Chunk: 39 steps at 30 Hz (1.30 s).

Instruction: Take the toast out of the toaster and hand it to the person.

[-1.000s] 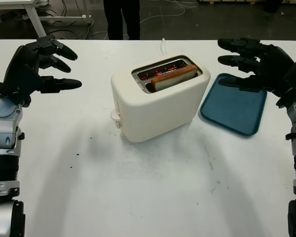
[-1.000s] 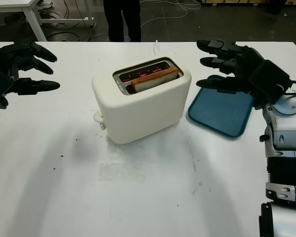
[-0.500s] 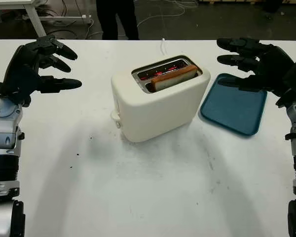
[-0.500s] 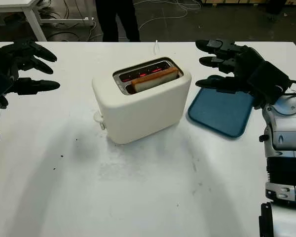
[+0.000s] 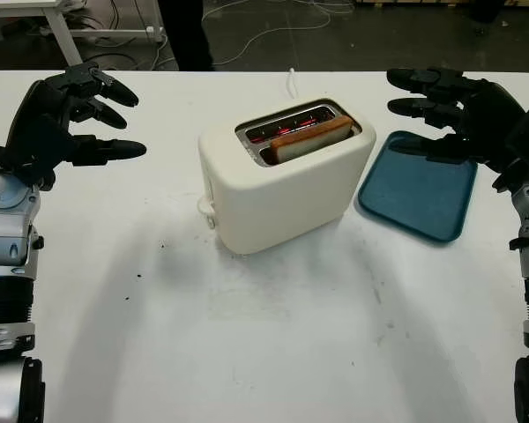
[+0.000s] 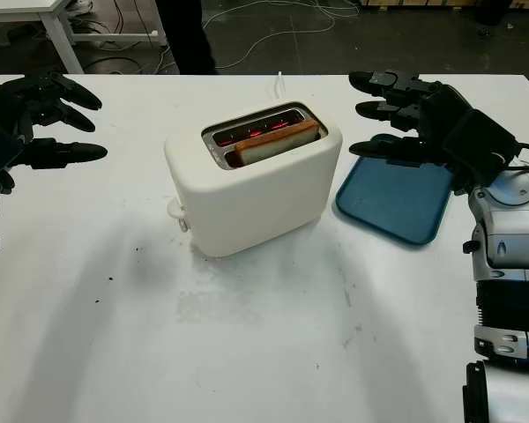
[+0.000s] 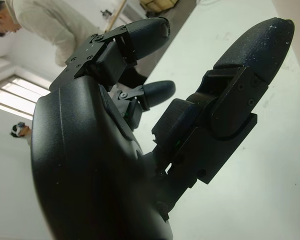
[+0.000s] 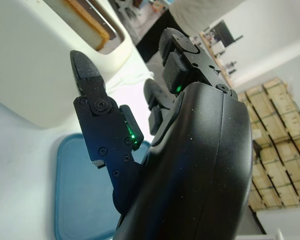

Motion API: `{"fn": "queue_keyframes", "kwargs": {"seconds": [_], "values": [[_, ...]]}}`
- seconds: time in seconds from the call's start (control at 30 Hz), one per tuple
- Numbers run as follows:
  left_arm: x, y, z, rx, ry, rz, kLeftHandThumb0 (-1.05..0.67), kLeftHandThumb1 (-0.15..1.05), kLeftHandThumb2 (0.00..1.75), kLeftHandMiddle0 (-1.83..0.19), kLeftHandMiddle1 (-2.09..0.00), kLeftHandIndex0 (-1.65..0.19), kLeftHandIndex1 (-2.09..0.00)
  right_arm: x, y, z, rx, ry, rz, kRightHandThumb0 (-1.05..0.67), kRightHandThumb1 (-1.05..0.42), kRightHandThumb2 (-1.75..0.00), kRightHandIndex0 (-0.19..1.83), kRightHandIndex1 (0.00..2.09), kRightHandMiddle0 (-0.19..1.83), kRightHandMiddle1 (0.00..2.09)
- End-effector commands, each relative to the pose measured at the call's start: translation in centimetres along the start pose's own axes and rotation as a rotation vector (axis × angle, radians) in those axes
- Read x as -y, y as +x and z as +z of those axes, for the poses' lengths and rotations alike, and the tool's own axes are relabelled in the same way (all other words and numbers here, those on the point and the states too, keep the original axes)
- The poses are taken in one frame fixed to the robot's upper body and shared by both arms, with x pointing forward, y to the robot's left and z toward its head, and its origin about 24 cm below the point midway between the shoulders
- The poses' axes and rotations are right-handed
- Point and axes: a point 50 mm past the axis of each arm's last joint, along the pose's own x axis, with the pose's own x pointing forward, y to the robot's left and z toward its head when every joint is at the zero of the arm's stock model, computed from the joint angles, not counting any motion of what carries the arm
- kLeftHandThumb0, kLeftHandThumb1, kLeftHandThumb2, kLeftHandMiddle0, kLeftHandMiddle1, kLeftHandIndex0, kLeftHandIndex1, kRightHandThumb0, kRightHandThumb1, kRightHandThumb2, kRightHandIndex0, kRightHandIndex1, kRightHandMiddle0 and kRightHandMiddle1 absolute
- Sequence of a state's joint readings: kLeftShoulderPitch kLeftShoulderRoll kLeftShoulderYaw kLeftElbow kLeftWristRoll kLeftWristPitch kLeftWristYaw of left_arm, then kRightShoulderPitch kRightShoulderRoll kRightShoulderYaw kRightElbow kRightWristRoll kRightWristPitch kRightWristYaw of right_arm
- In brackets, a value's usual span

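Note:
A cream toaster point(image 5: 282, 181) stands in the middle of the white table point(image 5: 264, 344), its slots glowing red. One slice of toast point(image 5: 310, 139) sticks up out of the nearer slot. My left hand point(image 5: 75, 119) hovers open above the table's left side, well apart from the toaster. Above the far edge of a blue tray, right of the toaster, my right hand point(image 5: 441, 110) is open too. The right wrist view catches the toast point(image 8: 90, 22) and the toaster's side point(image 8: 35, 75). A person's dark legs point(image 5: 183, 31) stand beyond the far table edge.
A blue tray point(image 5: 419, 189) lies on the table right of the toaster. The toaster's white cord point(image 5: 293, 81) runs toward the far edge. Cables lie on the dark floor behind, and a white table leg point(image 5: 60, 31) stands at the far left.
The person behind the table has stepped to the left. Both hands and the toast have stayed where they were.

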<state>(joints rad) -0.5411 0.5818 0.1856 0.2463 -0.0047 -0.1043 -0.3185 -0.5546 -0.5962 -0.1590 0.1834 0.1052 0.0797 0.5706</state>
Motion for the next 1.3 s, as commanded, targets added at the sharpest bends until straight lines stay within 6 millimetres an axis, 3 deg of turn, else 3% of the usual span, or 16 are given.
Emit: {"fn": "queue_keyframes", "kwargs": {"seconds": [0.0, 1.27], "values": [[-0.07, -0.03, 0.11, 0.004, 0.000, 0.005, -1.05, 0.56, 0.00, -0.49, -1.29, -0.56, -1.12, 0.17, -0.01, 0.45, 0.025, -0.030, -0.004, -0.31, -0.79, 0.00, 0.25, 0.46, 0.48, 0.01], [0.01, -0.09, 0.06, 0.007, -0.018, 0.009, -1.05, 0.56, 0.00, -0.49, -1.29, -0.55, -1.13, 0.08, 0.03, 0.44, 0.003, -0.001, 0.003, -0.32, -0.79, 0.00, 0.21, 0.49, 0.47, 0.00]]}}
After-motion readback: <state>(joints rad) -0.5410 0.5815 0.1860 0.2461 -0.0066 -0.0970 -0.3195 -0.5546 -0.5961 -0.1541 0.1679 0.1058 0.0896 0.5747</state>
